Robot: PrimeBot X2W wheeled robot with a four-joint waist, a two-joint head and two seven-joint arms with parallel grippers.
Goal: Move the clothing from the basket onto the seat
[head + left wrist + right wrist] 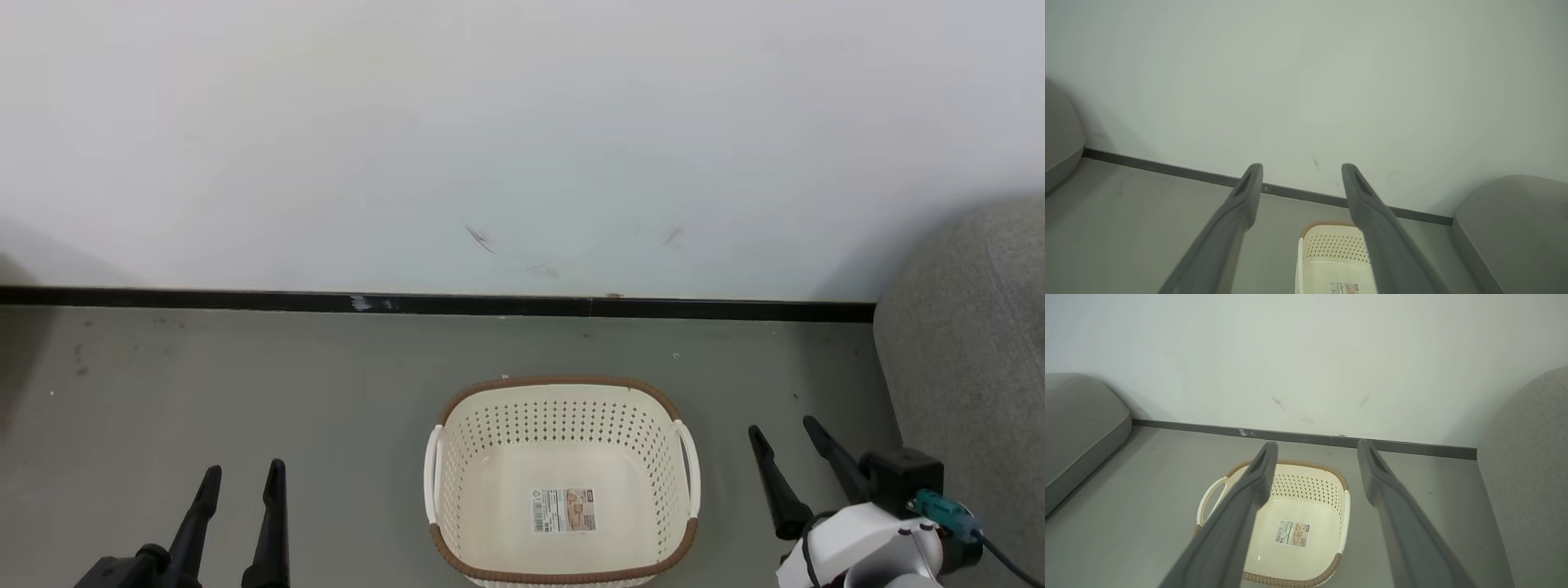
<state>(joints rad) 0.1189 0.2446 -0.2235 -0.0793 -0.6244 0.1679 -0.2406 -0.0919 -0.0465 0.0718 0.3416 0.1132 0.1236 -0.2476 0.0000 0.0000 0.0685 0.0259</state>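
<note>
A: Checking the basket [563, 429] first. Where's it at?

B: Sits on the grey floor [245, 384], bottom-centre of head view, close to the white wall [490, 122] w/ its black skirting [245, 299]. Upright, mouth up.

A: Looks?

B: Oval, cream plastic, rows of small holes in the sides, brown woven-look rim [563, 380], one white handle [691, 465] per side. Label sticker [563, 510] lies flat on the cream bottom, fully in sight.

A: And the seat?

B: Seat [971, 343] = big grey fabric cushion, rounded edge, far right of head view, apart from the basket. Wrist views also show a second grey cushion [1077, 416] off on the opp. side, by the same wall.

A: Grippers?

B: Left gripper [245, 469] is low-left in head view, well apart from the basket, fingers spread wide, gripping nothing. Right gripper [780, 426] hangs btwn basket and seat, fingers likewise wide apart, nothing in them. In right wrist view its two fingers frame the basket w/o touching it.
</note>
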